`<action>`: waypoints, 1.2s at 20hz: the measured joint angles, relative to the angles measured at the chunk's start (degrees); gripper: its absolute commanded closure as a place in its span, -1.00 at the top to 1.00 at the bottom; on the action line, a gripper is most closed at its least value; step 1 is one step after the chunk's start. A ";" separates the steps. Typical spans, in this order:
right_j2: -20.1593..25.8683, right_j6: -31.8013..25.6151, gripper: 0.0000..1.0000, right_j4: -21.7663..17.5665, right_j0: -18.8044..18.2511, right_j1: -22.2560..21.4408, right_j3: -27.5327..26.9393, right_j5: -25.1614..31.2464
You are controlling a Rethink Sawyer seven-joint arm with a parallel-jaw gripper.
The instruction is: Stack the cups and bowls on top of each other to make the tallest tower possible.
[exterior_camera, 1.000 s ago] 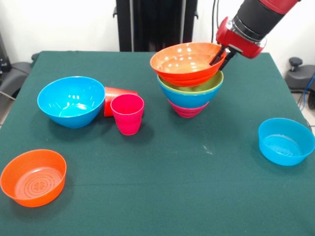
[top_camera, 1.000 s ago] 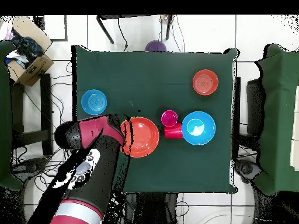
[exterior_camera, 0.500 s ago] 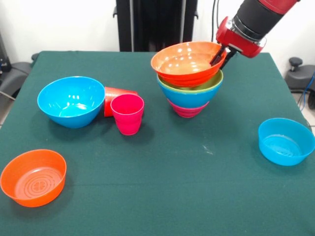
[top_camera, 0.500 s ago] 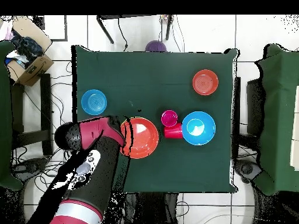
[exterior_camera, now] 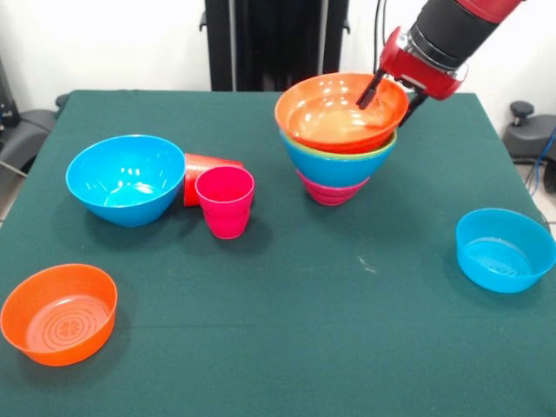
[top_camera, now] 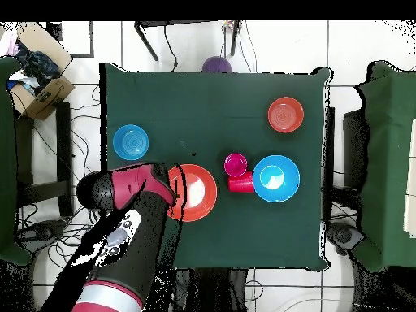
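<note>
The hand [exterior_camera: 388,89] has let go of the large orange bowl's [exterior_camera: 340,113] rim; the bowl now rests on the tower [exterior_camera: 339,165] beneath.

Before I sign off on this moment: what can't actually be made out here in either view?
- Open pincer: front view shows dark fingertips at the large orange bowl rim, not whether they still touch it; overhead, the arm covers them.
- Tower lower bowls: overhead, the orange bowl hides them.
- Red-orange cup: front view, mostly hidden behind the pink cup and large blue bowl.
</note>
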 measured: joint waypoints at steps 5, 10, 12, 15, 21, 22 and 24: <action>0.00 0.00 1.00 0.28 -0.29 -0.94 1.14 0.00; 0.00 0.00 1.00 0.37 -0.63 -2.04 1.51 0.00; -0.01 0.00 1.00 0.38 -0.76 -2.54 1.57 0.00; -0.01 0.00 1.00 0.55 -1.33 -3.89 1.74 0.00; 0.02 0.00 1.00 0.55 -2.29 -5.58 1.88 0.01; 0.03 0.00 1.00 0.55 -2.54 -5.95 1.89 0.01; 0.12 0.00 1.00 0.56 -3.04 -6.43 1.88 0.01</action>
